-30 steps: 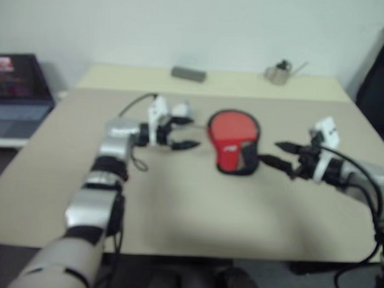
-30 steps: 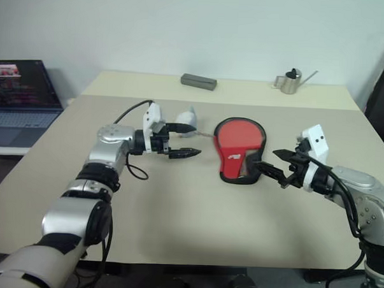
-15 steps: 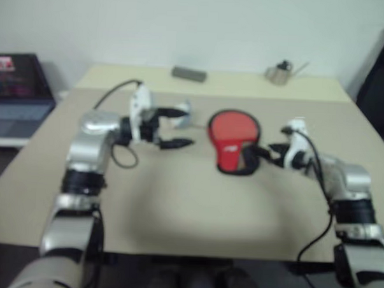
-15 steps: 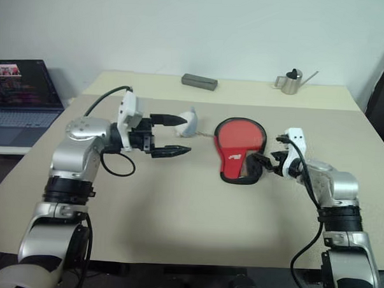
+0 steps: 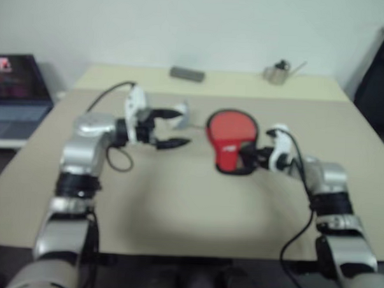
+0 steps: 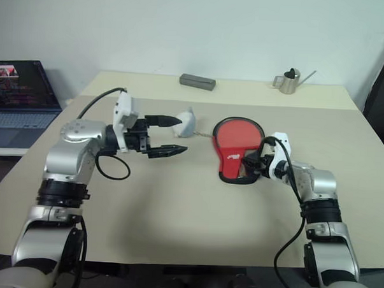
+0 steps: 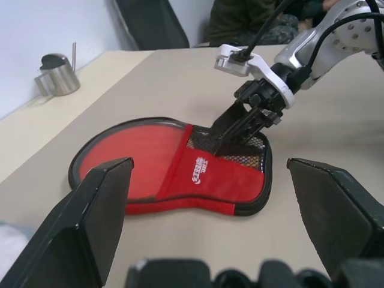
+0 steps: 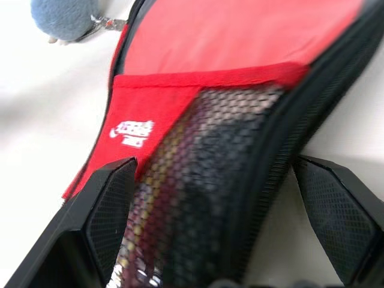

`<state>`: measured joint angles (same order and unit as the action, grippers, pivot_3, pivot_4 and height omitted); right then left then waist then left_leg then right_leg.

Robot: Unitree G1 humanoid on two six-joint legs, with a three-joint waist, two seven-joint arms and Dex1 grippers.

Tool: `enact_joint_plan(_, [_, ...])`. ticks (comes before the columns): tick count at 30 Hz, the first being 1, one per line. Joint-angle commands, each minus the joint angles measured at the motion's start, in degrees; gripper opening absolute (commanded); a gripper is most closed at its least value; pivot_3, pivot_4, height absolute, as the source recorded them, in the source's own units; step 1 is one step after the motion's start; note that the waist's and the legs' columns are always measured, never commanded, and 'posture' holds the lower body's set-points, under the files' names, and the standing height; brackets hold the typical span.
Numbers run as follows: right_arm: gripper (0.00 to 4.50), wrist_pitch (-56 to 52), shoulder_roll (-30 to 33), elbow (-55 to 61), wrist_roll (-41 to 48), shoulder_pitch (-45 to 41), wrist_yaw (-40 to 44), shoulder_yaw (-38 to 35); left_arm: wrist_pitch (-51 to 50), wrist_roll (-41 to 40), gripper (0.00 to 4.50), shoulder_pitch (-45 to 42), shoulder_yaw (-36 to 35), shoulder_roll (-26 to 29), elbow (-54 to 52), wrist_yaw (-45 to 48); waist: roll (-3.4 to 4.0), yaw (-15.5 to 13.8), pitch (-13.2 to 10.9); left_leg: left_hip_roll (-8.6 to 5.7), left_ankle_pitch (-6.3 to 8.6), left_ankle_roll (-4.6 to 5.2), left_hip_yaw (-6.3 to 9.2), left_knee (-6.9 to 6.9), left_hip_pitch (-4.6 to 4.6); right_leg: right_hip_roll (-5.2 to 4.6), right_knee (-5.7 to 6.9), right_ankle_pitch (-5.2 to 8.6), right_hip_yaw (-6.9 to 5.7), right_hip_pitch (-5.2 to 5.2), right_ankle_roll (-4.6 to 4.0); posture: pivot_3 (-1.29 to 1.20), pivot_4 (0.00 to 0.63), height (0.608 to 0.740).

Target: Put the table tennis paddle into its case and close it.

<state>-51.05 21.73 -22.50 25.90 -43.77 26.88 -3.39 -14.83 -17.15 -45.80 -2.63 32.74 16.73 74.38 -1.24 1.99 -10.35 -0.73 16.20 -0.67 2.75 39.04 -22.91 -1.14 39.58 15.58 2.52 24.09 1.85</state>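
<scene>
Two grippers work a beige table [image 6: 175, 226], and the right gripper [image 6: 253, 164] is the one in play: its black fingers stand apart at the black mesh end of the case [image 6: 237, 149], the case's edge lying between the tips, one finger over the mesh panel and the other off the trim on the bare table. No grip is visible yet. The red case lies flat, its round end pointing away from those fingers toward the far side of the table; whether the table tennis paddle sits inside cannot be made out, and no wooden handle shows.

Well apart to the other side, the left gripper [image 6: 169, 135] hangs above the table with its fingers spread wide and nothing between them, aimed across at the case. A small pale blue-grey object [image 6: 185, 124] lies just beyond its fingertips.

By the look of it, the step in hand is the reach for the case's handle end. The next move likely calls for the right fingers to pinch the trim firmly, without dragging the soft cover across the table.
</scene>
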Motion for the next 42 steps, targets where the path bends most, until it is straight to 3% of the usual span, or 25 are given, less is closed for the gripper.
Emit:
enact_joint_plan(1, [4.47, -0.5, -1.1, -1.2, -0.3, -2.2, -1.7, -2.2, -0.3, -1.7, 4.5, 0.0, -0.5, 1.3, -3.1, -0.2, 0.0, 0.0, 0.0, 0.0, 0.0, 0.0, 0.0, 0.0, 0.0, 0.0, 0.0, 0.0, 0.0, 0.0, 0.0, 0.0, 0.15, 0.74])
enact_joint_plan(5, [4.3, -0.8, -2.0, -4.0, -0.2, -3.5, -3.3, -4.1, -0.6, -2.3, 4.5, 1.1, -0.2, 2.1, -4.0, 0.1, 0.02, 0.0, 0.0, 0.0, 0.0, 0.0, -0.02, 0.0, 0.04, 0.0, 0.04, -0.01, 0.02, -0.01, -0.01, 0.0, 0.15, 0.74])
enact_joint_plan(7, [3.87, -1.3, -2.1, -5.1, 0.3, -4.1, -3.9, -5.6, -0.9, -2.6, 4.5, 1.7, -0.3, 2.6, -4.4, 0.6, 0.02, 0.0, 0.0, 0.0, 0.0, 0.0, -0.01, 0.0, 0.05, 0.0, 0.05, -0.01, 0.01, -0.01, -0.01, 0.0, 0.15, 0.74])
enact_joint_plan(13, [1.78, -3.9, -2.0, -6.8, 1.8, -5.3, -4.5, -9.4, -1.1, -3.1, 4.5, 2.6, -0.6, 4.2, -4.2, 2.0, 0.02, 0.0, 0.0, 0.0, 0.0, 0.0, -0.02, 0.0, 0.03, 0.0, 0.04, -0.01, 0.0, 0.0, -0.01, 0.0, 0.15, 0.74])
enact_joint_plan(17, [1.78, -4.6, -1.8, -7.0, 1.4, -5.1, -4.7, -10.2, -1.3, -3.6, 4.5, 3.0, -0.3, 4.4, -4.9, 1.8, 0.02, 0.0, 0.0, 0.0, 0.0, 0.0, -0.01, -0.01, 0.02, 0.0, 0.03, -0.01, 0.0, -0.01, -0.01, 0.0, 0.15, 0.74])
enact_joint_plan(20, [1.19, -5.1, -1.9, -6.6, 1.3, -5.0, -4.7, -10.4, -1.5, -3.7, 4.5, 3.2, 0.0, 4.3, -5.2, 1.7, 0.02, 0.0, 0.0, 0.0, 0.0, 0.0, -0.02, -0.01, 0.03, 0.0, 0.03, -0.01, 0.01, 0.0, -0.01, 0.0, 0.15, 0.74])
enact_joint_plan(24, [0.02, -5.7, -2.2, -5.4, 1.1, -4.8, -5.1, -10.0, -1.7, -3.9, 4.5, 3.4, 0.2, 4.1, -5.7, 1.7, 0.02, 0.0, 0.0, 0.0, 0.0, 0.0, -0.02, -0.02, 0.03, 0.0, 0.02, -0.01, 0.0, 0.0, -0.01, 0.0, 0.15, 0.74])
enact_joint_plan(35, [0.02, -10.8, -4.3, 0.7, 1.8, -4.2, -9.0, -10.2, -4.1, -5.6, 4.5, 6.6, 0.5, 5.0, -10.5, 1.9, 0.03, 0.4, 0.0, 0.02, 0.0, 0.0, -0.01, -0.05, 0.03, 0.01, 0.02, -0.01, 0.01, 0.01, -0.01, 0.0, 0.15, 0.74])
enact_joint_plan(42, [0.02, -20.3, -4.0, 12.8, 4.2, -0.9, -10.9, -11.5, -7.1, -7.6, 4.5, 10.6, -0.1, 7.0, -16.9, 1.2, 0.03, 0.5, 0.0, 0.04, 0.0, 0.0, 0.03, -0.11, -0.03, 0.0, -0.09, -0.01, -0.02, 0.03, -0.01, 0.0, 0.15, 0.74])
